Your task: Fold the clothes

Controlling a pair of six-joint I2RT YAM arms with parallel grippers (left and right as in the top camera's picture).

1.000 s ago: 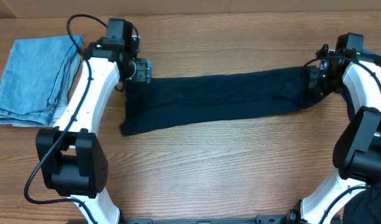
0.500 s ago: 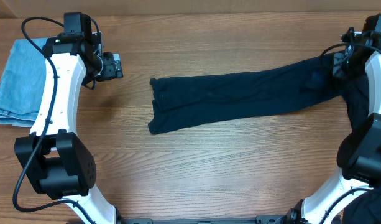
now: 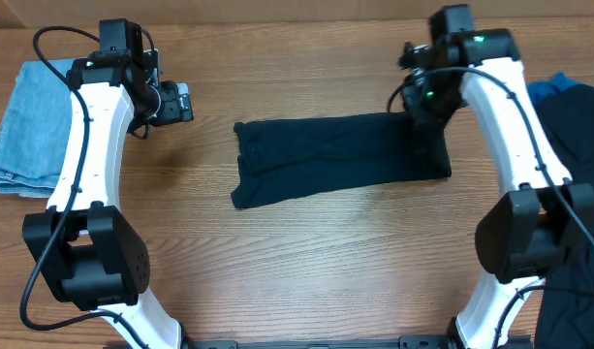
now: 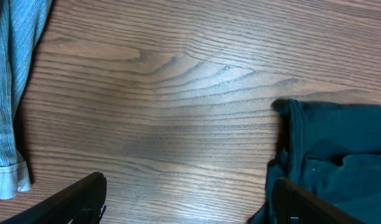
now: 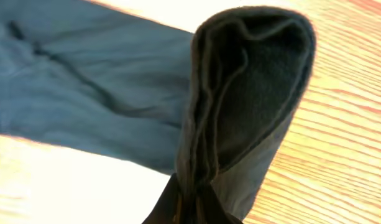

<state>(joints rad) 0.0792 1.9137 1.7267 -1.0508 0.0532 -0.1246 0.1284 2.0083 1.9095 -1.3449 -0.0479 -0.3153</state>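
Observation:
The clothes [image 3: 326, 155], a dark navy garment, lie across the middle of the wooden table [image 3: 306, 262]. My right gripper [image 3: 422, 102] is shut on the garment's right end, which is lifted and doubled over. In the right wrist view the pinched fabric [image 5: 252, 93] loops up above the gripper [image 5: 190, 208]. My left gripper [image 3: 183, 102] hangs open to the left of the garment, apart from it. In the left wrist view its fingers [image 4: 84, 198] stand wide over bare wood, with the garment's left edge [image 4: 339, 155] beside the right finger.
A folded light blue denim garment [image 3: 25, 126] lies at the table's far left, also seen in the left wrist view as denim [image 4: 7, 93]. A pile of dark cloth [image 3: 578, 136] with a blue piece [image 3: 548, 89] sits at the right edge.
My right gripper has carried the garment's right end leftward, shortening the spread. A second ago the left gripper let go of the left end and drew back; it has held still since.

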